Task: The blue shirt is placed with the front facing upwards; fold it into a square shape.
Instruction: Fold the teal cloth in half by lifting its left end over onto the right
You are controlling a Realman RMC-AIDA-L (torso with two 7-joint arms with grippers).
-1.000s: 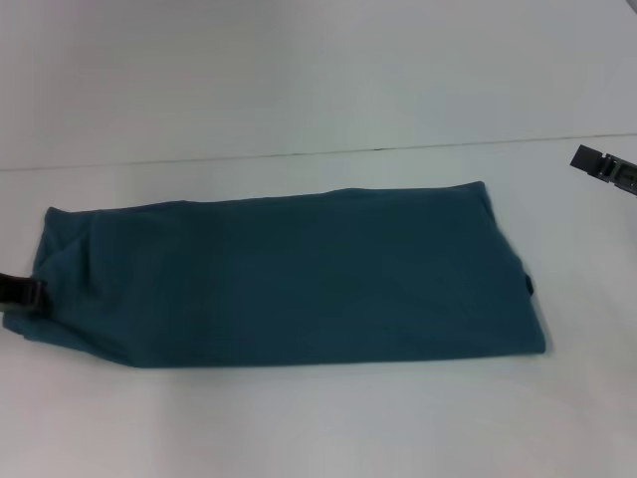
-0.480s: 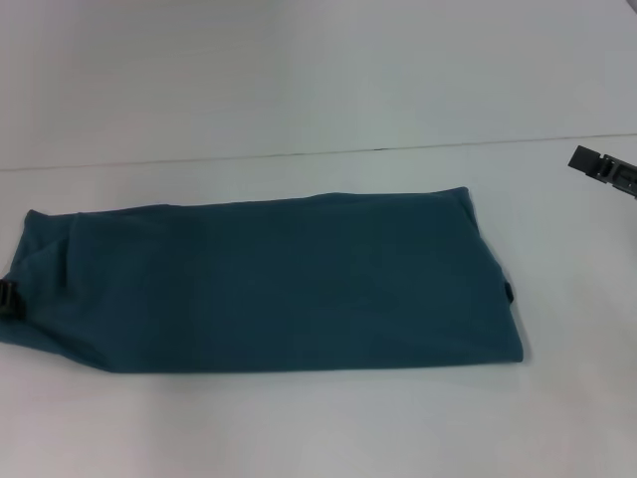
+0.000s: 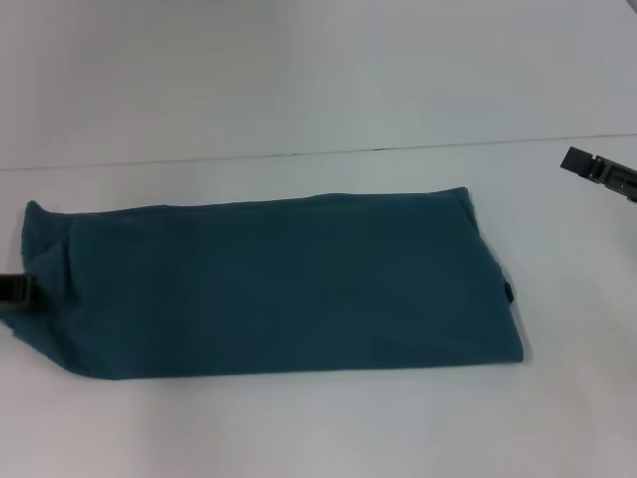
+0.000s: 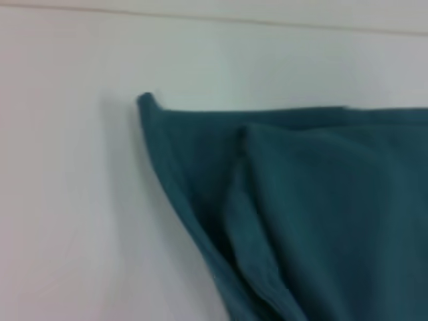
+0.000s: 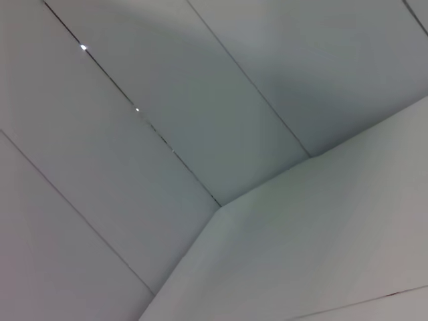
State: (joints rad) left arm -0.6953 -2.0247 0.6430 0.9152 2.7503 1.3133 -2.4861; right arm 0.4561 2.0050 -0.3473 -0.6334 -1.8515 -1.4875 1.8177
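The blue shirt (image 3: 289,284) lies folded into a long plain teal band across the white table (image 3: 299,428); no lettering shows. A small dark tab (image 3: 508,292) pokes out at its right end. My left gripper (image 3: 14,291) is at the far left edge of the head view, shut on the band's left end, whose upper corner (image 3: 35,212) stands up a little. The left wrist view shows that layered corner of the shirt (image 4: 301,214) close up, without my fingers. My right gripper (image 3: 600,171) hangs off to the far right, well away from the shirt.
A seam in the table runs just behind the shirt, with more white table beyond. The right wrist view shows wall panels (image 5: 200,100) and part of the table.
The shirt slid to the left with my left gripper, then stopped. Its upper left corner has risen slightly. The right gripper has barely moved.
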